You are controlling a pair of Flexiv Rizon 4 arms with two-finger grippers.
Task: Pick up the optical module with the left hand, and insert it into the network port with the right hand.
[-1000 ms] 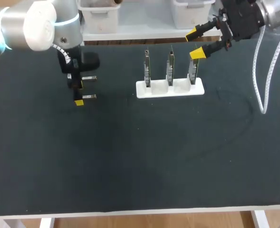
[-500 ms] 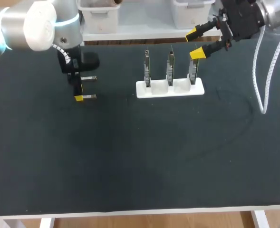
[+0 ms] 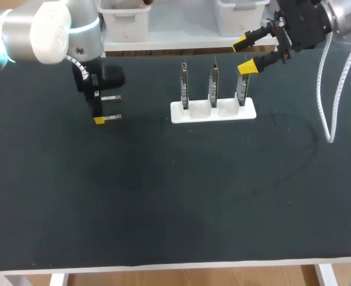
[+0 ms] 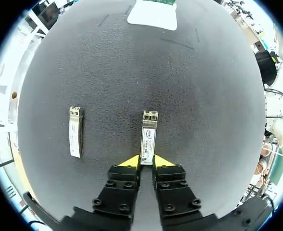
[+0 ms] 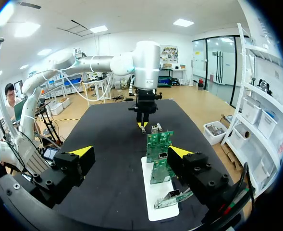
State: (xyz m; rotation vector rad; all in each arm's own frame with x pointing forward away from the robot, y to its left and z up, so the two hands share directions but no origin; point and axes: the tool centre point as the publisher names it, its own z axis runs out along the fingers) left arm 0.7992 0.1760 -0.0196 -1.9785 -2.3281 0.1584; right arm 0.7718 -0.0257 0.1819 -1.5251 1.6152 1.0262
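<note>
left hand (image 4: 146, 161) nips module (image 4: 148, 134) tail | right hand (image 5: 130, 151) wide open, empty | risk: shallow grip, module pivots on lifting

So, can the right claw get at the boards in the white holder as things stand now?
Probably yes. The right claw hangs open just beyond the boards in the white holder, with nothing between; the left claw is far aside, shut on an optical module.

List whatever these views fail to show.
- The boards: head view sees them edge-on; in the right wrist view they overlap, so their sockets are unclear.
- The optical module: near end hidden between the left gripper fingers, left wrist view; tiny in head view.
</note>
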